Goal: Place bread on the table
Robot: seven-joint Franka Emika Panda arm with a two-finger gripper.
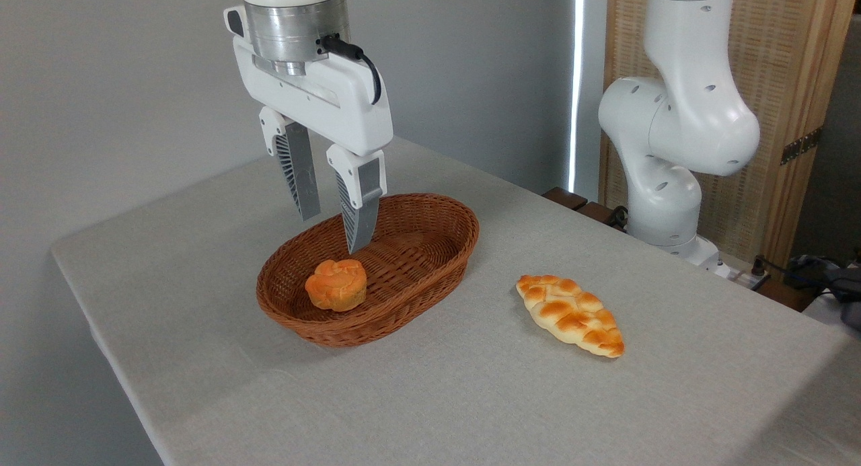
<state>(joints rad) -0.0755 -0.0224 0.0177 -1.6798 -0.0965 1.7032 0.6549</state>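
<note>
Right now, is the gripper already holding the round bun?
No, the open gripper hangs empty above the round bun, which sits in the basket.

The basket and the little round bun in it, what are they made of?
The basket looks like woven wicker, brown and slightly glossy: you can see the crossing strands. The bun looks like baked bread, orange-brown on top and paler at the sides, but its smooth, even colour might mean a foam or plastic toy. I cannot tell which.
</note>
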